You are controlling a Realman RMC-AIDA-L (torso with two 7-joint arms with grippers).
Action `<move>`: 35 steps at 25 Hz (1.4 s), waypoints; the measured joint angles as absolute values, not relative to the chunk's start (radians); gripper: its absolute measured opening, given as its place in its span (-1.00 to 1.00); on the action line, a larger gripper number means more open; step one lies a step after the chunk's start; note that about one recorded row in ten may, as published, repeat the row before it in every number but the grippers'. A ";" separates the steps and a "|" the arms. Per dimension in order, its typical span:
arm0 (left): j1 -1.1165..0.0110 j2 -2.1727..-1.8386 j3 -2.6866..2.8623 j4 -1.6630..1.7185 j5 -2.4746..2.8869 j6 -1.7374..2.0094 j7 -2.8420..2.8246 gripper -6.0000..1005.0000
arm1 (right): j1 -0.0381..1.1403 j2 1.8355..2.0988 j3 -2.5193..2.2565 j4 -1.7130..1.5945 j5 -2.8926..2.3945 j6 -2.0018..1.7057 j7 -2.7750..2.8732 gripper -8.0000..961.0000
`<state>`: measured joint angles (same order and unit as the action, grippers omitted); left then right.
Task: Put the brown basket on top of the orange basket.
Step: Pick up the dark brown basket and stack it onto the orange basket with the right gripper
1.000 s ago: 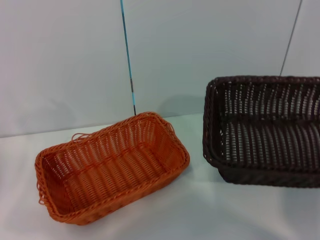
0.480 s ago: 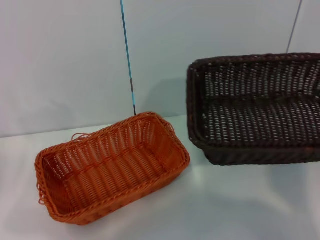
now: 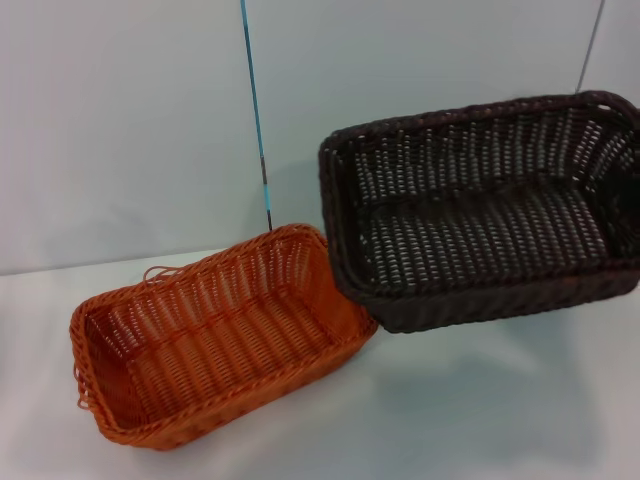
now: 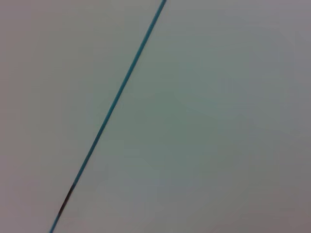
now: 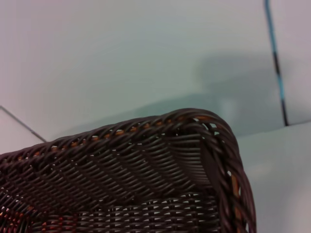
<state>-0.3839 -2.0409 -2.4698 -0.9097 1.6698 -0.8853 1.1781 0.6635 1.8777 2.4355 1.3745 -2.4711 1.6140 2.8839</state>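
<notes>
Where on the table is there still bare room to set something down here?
Bare table lies in front of and to the right of the orange basket, below the raised brown basket; a thin strip runs behind the orange basket. It is crowded where the brown basket's corner overlaps the orange rim.

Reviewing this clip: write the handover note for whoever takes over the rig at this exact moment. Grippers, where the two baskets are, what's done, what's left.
Grippers: neither shows in any view, so I cannot say whether they are open or shut. The left wrist view shows only the wall; the right wrist view looks close onto the brown basket's rim.
Brown basket: off the table, tilted, on the right, its near left corner overlapping the orange basket's far right corner in the head view. Contact there cannot be told.
Orange basket: upright on the white table, left of centre, empty.
Done: brown basket lifted.
Left: carry it further left over the orange basket, level it, set it on top, let go.
</notes>
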 joint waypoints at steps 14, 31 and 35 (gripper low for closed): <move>-0.382 -2.042 -2.474 -0.908 1.675 -0.909 1.178 0.70 | 0.792 1.867 2.380 1.166 -2.473 1.494 2.826 -0.70; -0.382 -2.040 -2.468 -0.902 1.677 -0.908 1.178 0.70 | 0.926 1.852 2.315 0.985 -2.480 1.393 2.804 -0.70; -0.382 -2.040 -2.468 -0.902 1.677 -0.908 1.178 0.70 | 0.952 1.870 2.283 0.916 -2.480 1.326 2.795 -0.70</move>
<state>-0.3819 -2.0401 -2.4681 -0.9019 1.6772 -0.9080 1.1781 0.9523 1.8704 2.2828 0.9165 -2.4803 1.3259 2.7946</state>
